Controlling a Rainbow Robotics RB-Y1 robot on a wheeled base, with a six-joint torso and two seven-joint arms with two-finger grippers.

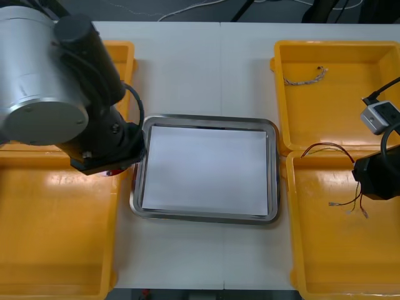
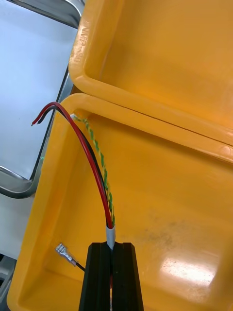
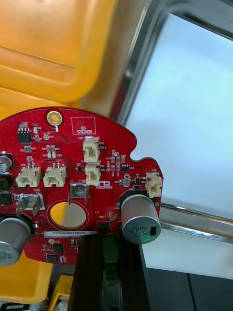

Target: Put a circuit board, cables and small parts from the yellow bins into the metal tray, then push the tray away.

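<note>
A round red circuit board (image 3: 82, 184) sits between the fingers of my left gripper (image 3: 110, 257), which is shut on its edge. The board hangs over the gap between the left bins and the left rim of the metal tray (image 1: 206, 217); a red sliver of the board (image 1: 115, 172) peeks out under the left wrist. Over the near right bin (image 1: 337, 256), my right gripper (image 2: 111, 262) is shut on a red and yellow cable (image 2: 94, 170). The cable arcs up toward the bin's corner, and its loose ends (image 1: 347, 203) trail over the bin floor.
The tray is white inside (image 3: 194, 121). A twisted cable (image 1: 305, 78) lies in the far right bin (image 1: 337, 112). The near left bin (image 1: 56, 237) and far left bin (image 1: 125, 53) sit under and behind the left arm. Bare table lies in front of and beyond the tray.
</note>
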